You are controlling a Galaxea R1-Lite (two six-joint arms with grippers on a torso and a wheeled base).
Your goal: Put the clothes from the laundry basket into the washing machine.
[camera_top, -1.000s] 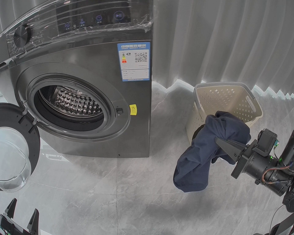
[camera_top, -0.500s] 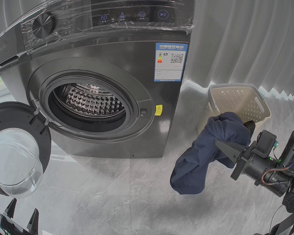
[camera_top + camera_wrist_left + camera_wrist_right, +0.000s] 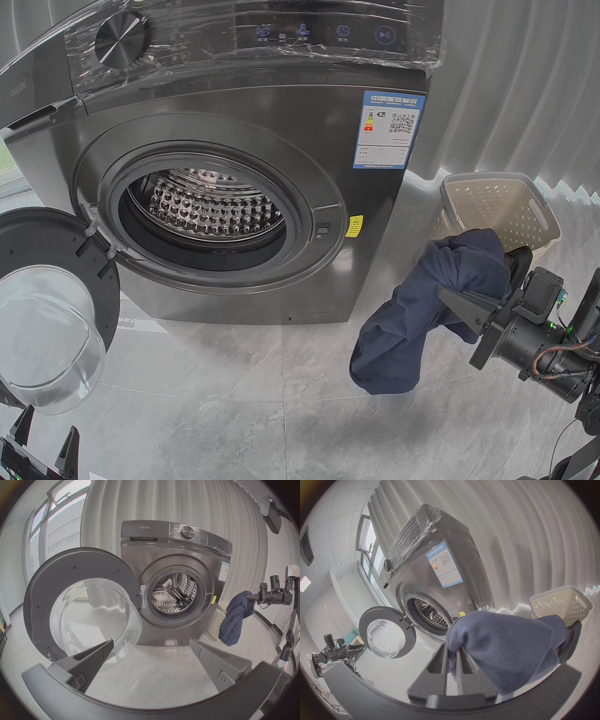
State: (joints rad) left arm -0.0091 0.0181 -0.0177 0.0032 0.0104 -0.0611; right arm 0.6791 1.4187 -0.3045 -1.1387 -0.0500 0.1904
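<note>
Right end effector (image 3: 451,296): closed tight on a fold of the navy garment (image 3: 412,319), held in the air in front of the laundry basket (image 3: 494,203) and to the right of the washing machine (image 3: 262,112); bulk of cloth bunched over the fingers, long tail hanging toward the floor (image 3: 250,387), apparently clear of it. Left end effector (image 3: 150,645): spread wide, holding nothing, low near the open door (image 3: 50,294). Judged step: carrying the garment across to the drum (image 3: 206,209). Recommended: keep the grip firm; raise enough to bring the hanging tail over the lower edge of the drum mouth; approach square to it, clear of the door swung out on the left; push well inside before letting go, to avoid cloth trailing over the edge. Risk noted: snagging of the tail on the way in. Drum: no clothing seen in the visible part. Laundry basket: pale perforated walls bare where visible; bottom hidden behind the garment, remaining contents not determinable. Dark shape (image 3: 520,261) at the garment's far edge, beside the basket: apparently a second, black garment bunched with the navy one.
</note>
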